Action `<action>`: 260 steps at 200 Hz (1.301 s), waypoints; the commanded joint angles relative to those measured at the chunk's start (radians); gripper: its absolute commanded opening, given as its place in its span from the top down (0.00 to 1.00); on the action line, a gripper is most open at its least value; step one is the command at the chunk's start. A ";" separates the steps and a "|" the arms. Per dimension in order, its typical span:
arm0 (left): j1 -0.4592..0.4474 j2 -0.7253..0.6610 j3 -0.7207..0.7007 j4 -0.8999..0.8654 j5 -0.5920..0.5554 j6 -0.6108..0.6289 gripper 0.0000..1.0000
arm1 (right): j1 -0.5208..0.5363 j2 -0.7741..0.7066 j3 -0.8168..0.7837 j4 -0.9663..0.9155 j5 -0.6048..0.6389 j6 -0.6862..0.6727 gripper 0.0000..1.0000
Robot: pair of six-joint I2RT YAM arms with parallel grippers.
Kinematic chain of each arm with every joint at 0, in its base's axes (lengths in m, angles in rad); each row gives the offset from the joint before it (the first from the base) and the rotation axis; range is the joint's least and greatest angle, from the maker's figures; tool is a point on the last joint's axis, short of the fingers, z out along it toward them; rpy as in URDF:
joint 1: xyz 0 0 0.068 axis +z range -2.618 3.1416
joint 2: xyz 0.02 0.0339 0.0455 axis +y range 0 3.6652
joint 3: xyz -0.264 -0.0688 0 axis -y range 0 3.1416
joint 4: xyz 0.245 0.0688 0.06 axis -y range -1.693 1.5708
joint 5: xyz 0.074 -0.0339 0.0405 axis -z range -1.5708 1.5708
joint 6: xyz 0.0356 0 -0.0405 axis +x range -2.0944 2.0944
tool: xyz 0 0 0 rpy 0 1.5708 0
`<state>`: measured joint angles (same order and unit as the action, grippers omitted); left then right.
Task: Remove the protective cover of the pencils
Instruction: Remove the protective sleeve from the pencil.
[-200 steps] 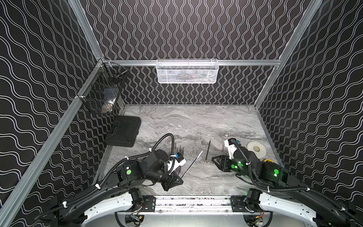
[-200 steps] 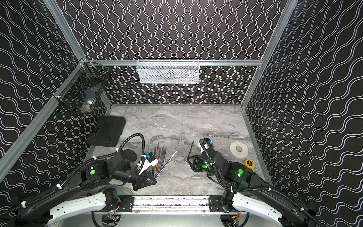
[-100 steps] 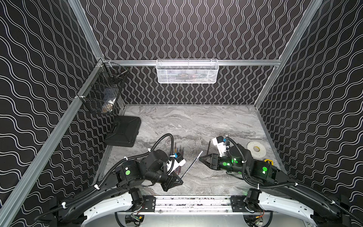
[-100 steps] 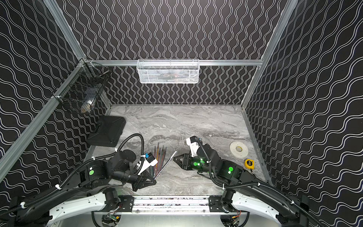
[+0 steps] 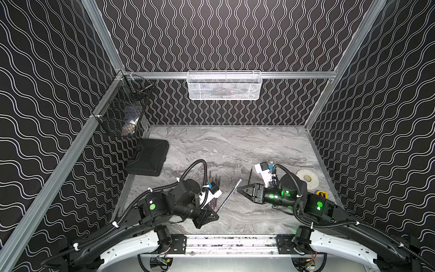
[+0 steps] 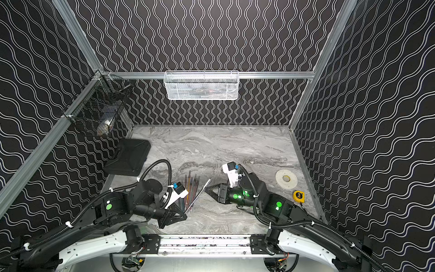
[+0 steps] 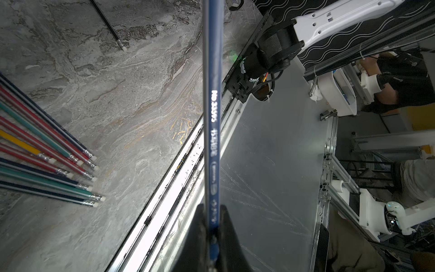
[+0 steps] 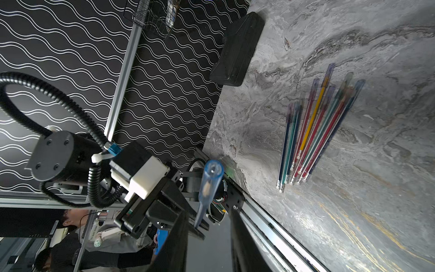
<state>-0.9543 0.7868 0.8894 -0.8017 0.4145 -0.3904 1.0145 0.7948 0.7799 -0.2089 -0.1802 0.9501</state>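
Observation:
My left gripper [image 7: 211, 208] is shut on a dark blue pencil [image 7: 213, 106], which slants up off the table in both top views [image 5: 229, 196] [image 6: 197, 195]. A clear bluish protective cover [image 8: 209, 179] caps its far end. My right gripper [image 8: 207, 212] is open, its jaws level with that capped tip and just short of it; in a top view its fingertips [image 5: 237, 188] sit beside the pencil's end. The other pencils [image 5: 213, 188] [image 8: 313, 136] lie bunched on the table by the left arm, their tips capped too. One black pencil [image 5: 249, 176] lies apart.
A black case [image 5: 148, 160] lies at the left wall. A white tape roll [image 5: 307, 179] and a yellow tape measure [image 5: 321, 193] sit at the right. A white mesh basket [image 5: 223, 86] and a black wire basket [image 5: 122, 110] hang on the walls.
My right gripper has swung left from near the black pencil to the held pencil's capped tip. The left gripper and its pencil have stayed still.

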 commanded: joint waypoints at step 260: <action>0.002 -0.006 -0.004 0.020 0.027 0.027 1.00 | -0.001 0.076 0.070 0.049 0.107 0.007 0.83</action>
<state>-0.9531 0.7830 0.8894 -0.8005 0.4225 -0.3901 1.0134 0.8673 0.8474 -0.1978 -0.0685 0.9321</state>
